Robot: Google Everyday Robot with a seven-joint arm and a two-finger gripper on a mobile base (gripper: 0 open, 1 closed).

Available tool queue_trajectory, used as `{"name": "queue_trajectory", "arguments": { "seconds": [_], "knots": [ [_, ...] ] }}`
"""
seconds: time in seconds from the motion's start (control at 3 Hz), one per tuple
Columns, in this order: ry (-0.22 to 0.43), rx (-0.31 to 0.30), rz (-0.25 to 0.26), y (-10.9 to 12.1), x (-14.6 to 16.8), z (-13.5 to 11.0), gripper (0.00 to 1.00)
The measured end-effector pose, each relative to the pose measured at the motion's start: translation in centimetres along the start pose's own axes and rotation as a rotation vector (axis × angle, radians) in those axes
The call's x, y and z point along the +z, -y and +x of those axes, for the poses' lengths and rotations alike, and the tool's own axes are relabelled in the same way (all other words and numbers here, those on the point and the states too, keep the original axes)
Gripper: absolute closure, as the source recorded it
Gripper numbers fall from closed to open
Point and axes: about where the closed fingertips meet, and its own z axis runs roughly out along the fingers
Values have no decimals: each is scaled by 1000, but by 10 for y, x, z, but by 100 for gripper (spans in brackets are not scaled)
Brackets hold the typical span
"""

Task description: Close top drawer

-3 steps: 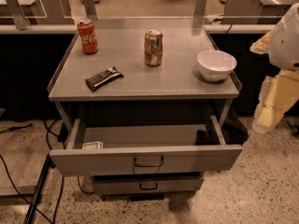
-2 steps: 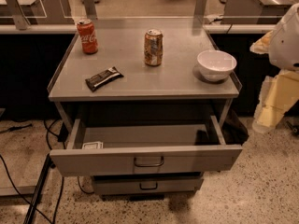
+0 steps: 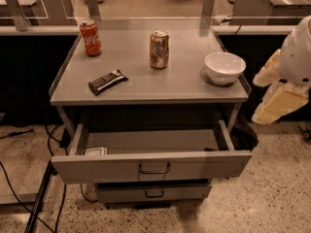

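Observation:
The top drawer [image 3: 107, 168] is a wide grey metal drawer, pulled well out from under the cabinet top. Its flat front panel has a small dark loop handle [image 3: 154, 168] at the centre. A small white item [image 3: 95, 151] lies in its front left corner; the rest of the inside shows bare grey floor. My gripper [image 3: 278, 105] is the cream-coloured part of the arm at the right edge, level with the cabinet top. It is to the right of the cabinet and touches nothing.
On the cabinet top [image 3: 146, 84] stand a red cola can [image 3: 90, 37], a brown can [image 3: 159, 49] and a white bowl [image 3: 224, 67]; a dark wrapped bar [image 3: 108, 81] lies there too. A narrower lower drawer [image 3: 153, 192] sits below. Cables [image 3: 29, 205] lie on the floor at left.

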Motion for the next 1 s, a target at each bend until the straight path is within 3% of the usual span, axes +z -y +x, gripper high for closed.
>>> {"name": "queue_trajectory", "arguments": {
  "seconds": [0.67,1.0],
  "knots": [
    [72,15,-27,-25,62,15,92],
    [143,31,-60,-41,107,27,100]
  ]
}}
